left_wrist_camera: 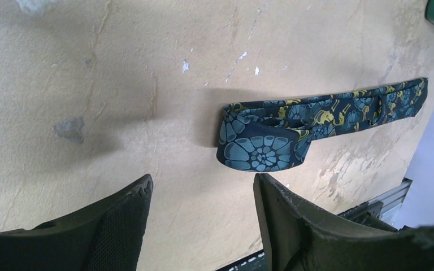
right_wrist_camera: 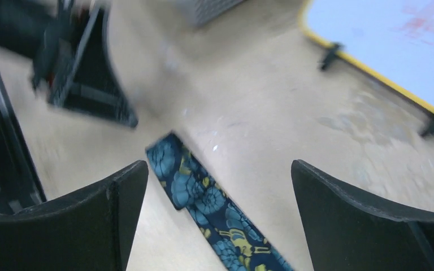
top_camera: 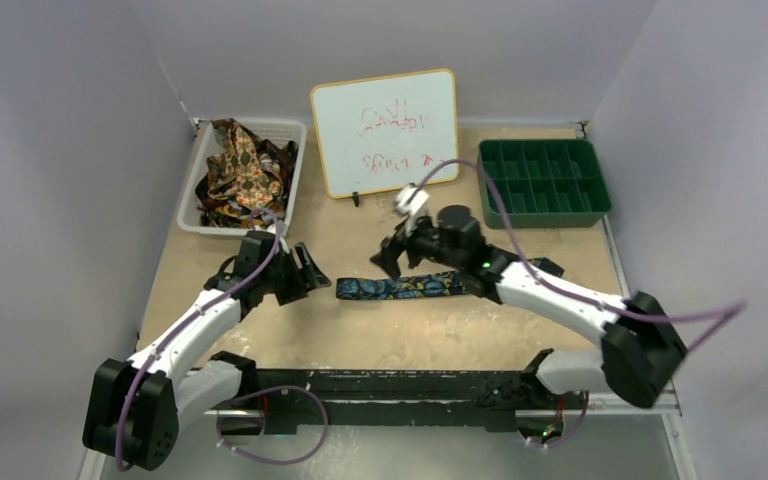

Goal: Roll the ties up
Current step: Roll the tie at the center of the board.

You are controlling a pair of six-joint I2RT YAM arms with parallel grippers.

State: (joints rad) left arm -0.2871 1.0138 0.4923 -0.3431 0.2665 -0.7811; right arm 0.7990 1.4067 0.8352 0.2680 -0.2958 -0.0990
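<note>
Navy tie (top_camera: 400, 288) lies flat on table (top_camera: 380, 335), end nearest left arm folded over. Left claw (top_camera: 312, 272) partly spread, empty, near that end. Right claw (top_camera: 385, 258) wide, empty, above tie. Other ties (top_camera: 243, 170) piled in white basket (top_camera: 298, 150).

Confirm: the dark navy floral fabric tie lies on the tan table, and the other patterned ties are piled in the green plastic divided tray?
No: the top external view shows the patterned ties piled in the white plastic basket, not the green tray.

Left gripper (left_wrist_camera: 202, 179) and right gripper (right_wrist_camera: 219, 166) gape, seemingly empty.
</note>
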